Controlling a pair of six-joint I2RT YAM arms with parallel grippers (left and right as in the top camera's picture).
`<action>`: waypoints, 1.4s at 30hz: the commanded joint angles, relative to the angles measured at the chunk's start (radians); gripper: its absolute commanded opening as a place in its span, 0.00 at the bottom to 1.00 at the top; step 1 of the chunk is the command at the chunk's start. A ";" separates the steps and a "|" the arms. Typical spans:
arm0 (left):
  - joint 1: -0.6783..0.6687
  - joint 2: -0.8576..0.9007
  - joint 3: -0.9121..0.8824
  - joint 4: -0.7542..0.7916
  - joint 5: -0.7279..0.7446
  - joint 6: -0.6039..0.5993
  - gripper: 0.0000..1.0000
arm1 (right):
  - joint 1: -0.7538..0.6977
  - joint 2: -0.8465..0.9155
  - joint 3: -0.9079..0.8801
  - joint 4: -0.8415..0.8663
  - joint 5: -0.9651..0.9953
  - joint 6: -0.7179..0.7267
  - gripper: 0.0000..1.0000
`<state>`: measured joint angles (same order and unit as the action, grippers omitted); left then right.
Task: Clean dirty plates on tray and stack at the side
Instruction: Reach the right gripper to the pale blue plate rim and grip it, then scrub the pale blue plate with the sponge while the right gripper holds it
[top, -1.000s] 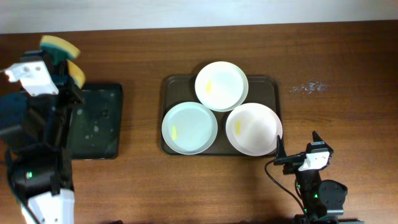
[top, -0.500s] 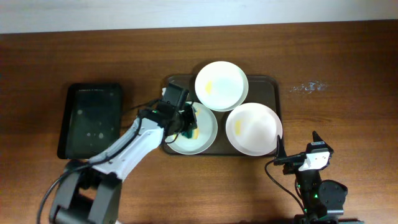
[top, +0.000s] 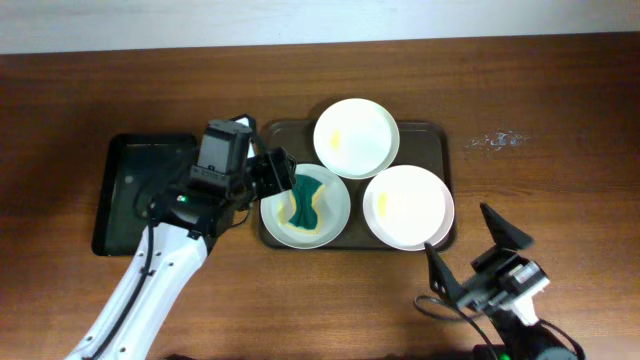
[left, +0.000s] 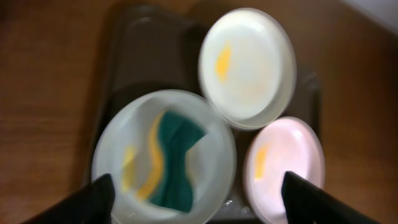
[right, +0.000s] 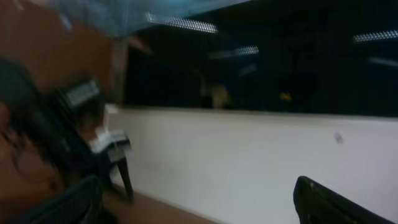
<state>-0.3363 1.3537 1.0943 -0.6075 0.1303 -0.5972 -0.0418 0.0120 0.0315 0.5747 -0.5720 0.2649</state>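
Three pale plates sit on the dark brown tray (top: 437, 135): a far one (top: 356, 137) with a yellow smear, a right one (top: 408, 207) with a smear, and a left one (top: 332, 200). A green and yellow sponge (top: 303, 205) lies loose in the left plate. My left gripper (top: 280, 178) hangs open at that plate's left rim, apart from the sponge. In the left wrist view the sponge (left: 173, 158) rests in the left plate (left: 214, 155) between my spread fingers, with my left gripper (left: 199, 193) above it. My right gripper (top: 472, 252) is open near the table's front right, holding nothing.
A smaller black tray (top: 140, 195) with wet spots lies left of the brown tray. Bare wooden table (top: 540, 120) stretches to the right of the tray. The right wrist view is blurred and faces a pale wall, with my right gripper (right: 199, 205) empty.
My left arm carried the sponge from above the black tray to the left plate, opened and let it go there, then drew back a little leftward. My right gripper tilted and shifted.
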 joint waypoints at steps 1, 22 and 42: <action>0.045 0.004 0.004 -0.084 -0.022 0.080 0.99 | -0.005 0.038 0.261 -0.286 -0.022 0.137 0.98; 0.048 0.004 0.004 -0.143 -0.030 0.080 0.99 | 0.514 1.846 1.203 -1.068 0.406 0.137 0.50; -0.023 0.294 0.002 -0.010 0.121 0.173 0.65 | 0.514 1.975 1.202 -1.154 0.423 0.189 0.18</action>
<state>-0.3580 1.6173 1.0943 -0.6296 0.2291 -0.4477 0.4664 1.9480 1.2270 -0.5770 -0.1612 0.4492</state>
